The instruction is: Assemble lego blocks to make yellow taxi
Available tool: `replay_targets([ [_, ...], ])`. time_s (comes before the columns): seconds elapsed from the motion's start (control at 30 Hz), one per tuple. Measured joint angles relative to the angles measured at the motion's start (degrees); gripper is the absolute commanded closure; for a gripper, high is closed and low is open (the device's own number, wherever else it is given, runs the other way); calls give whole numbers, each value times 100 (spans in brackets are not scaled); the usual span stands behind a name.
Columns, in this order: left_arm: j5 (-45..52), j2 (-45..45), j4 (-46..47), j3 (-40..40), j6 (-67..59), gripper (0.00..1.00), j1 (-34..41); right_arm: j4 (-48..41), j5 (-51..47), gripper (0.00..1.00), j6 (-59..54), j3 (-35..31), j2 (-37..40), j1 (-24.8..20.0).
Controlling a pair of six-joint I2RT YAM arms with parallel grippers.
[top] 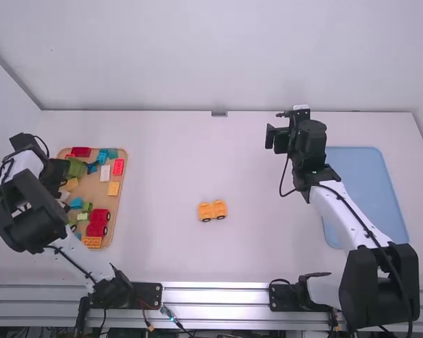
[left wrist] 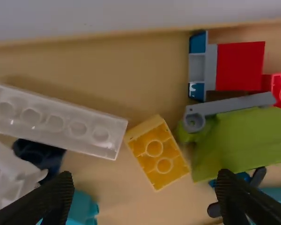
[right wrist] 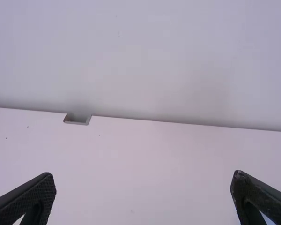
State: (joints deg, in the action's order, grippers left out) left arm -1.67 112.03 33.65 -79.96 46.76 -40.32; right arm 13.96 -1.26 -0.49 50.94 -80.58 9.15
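— Check left gripper (top: pixel 55 174).
— Open, above light-brown rectangular tray (top: pixel 97 197).
— Locate small yellow plastic block with round studs (left wrist: pixel 157 152).
— In left wrist view: ahead of and between fingertips, hollow underside toward camera, long axis oblique to finger gap.
— In high view?
— See yellow wheeled plastic piece (top: pixel 212 210): mid-table, wheels toward arm bases, long axis crosswise. Right gripper (top: pixel 275 137): open.

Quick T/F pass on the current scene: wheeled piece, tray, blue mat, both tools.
1. The left tool is over the tray of blocks. True.
2. The yellow-orange wheeled piece is in the tray. False: it is on the bare table.
3. The right tool is shut. False: its fingers stand apart.
4. The blue mat is on the table's right side. True.
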Motion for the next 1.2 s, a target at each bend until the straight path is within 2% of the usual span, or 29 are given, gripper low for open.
replay_targets([
  [0.4, 188, 227, -190, 0, 48, 21, 2, -133, 2, 1, 28, 0, -2, 0],
  [0.77, 138, 227, 0, 0, 87, 24, 33, -225, 2, 1, 17, 0, -2, 0],
  [1.2, 22, 227, -264, 243, 59, 24, 57, -251, -20, 1, 2, 0, 0, 0],
])
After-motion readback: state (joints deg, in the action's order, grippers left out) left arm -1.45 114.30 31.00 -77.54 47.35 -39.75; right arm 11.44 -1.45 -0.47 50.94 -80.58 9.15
